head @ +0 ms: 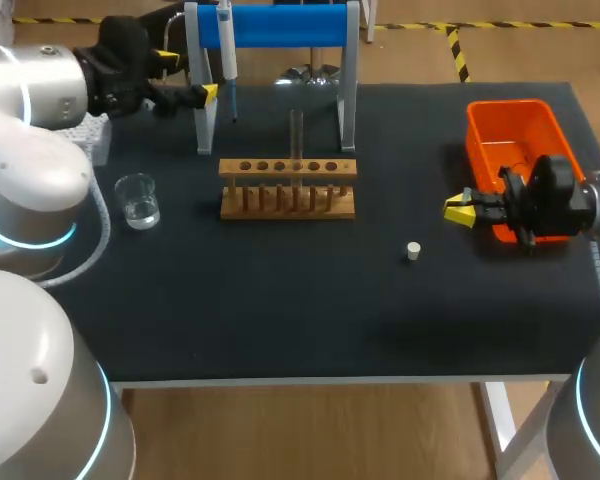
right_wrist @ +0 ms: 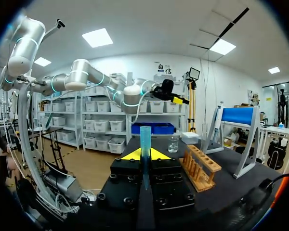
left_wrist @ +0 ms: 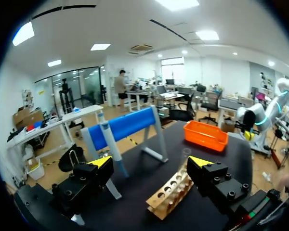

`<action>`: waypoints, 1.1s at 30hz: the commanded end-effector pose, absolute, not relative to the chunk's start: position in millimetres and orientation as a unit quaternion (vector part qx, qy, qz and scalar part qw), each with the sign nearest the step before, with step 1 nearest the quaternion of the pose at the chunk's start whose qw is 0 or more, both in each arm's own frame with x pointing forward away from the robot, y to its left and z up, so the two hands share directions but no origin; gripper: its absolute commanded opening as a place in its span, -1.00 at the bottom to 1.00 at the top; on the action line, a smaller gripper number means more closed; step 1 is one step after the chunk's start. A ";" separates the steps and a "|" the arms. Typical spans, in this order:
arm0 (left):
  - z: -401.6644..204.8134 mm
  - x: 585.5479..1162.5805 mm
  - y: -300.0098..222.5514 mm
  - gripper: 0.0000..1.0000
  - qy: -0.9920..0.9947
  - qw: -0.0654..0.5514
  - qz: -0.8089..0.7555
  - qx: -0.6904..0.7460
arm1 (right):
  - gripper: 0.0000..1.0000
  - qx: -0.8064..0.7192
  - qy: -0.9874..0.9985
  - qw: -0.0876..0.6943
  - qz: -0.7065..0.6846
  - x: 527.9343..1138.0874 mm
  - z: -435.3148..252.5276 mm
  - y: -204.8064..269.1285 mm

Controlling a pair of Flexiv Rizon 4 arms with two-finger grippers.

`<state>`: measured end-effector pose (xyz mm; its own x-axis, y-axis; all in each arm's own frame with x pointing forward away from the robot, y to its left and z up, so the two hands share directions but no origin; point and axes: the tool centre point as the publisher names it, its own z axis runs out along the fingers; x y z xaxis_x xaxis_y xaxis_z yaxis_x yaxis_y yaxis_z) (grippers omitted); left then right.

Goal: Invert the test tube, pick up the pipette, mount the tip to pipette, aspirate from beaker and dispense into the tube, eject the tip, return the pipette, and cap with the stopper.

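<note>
Beside the pale pipette (head: 227, 45) hanging on its blue stand (head: 280, 25), left jaws gape empty, seemingly poised to take it; right jaws, parked aside, pinch a bluish tube (right_wrist: 145, 137).

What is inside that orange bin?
The orange bin shows only bare orange floor in the head view; its near end is covered by the right gripper, so anything there is hidden.

Our black counter (head: 280, 300) carries a wooden tube rack (head: 238, 208) at centre, beaker (head: 137, 200) at left, white stopper (head: 413, 251) lower right, orange bin (head: 507, 106) right, blue stand (head: 275, 25) above.
</note>
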<state>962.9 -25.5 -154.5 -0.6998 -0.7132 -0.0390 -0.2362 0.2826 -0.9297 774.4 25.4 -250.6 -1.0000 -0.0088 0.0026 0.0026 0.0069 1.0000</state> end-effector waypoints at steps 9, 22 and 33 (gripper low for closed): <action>-170.9 986.5 -31.1 1.00 0.673 0.358 -0.505 -0.405 | -1.00 0.002 -0.710 0.003 -0.704 773.5 -250.1 25.1; -173.1 1011.7 -40.4 1.00 0.636 0.401 -0.496 -0.434 | -1.00 0.002 -0.710 0.003 -0.704 773.5 -250.1 25.1; -178.3 1043.8 -41.1 1.00 0.621 0.396 -0.497 -0.458 | -1.00 0.002 -0.710 0.003 -0.704 773.5 -250.1 25.1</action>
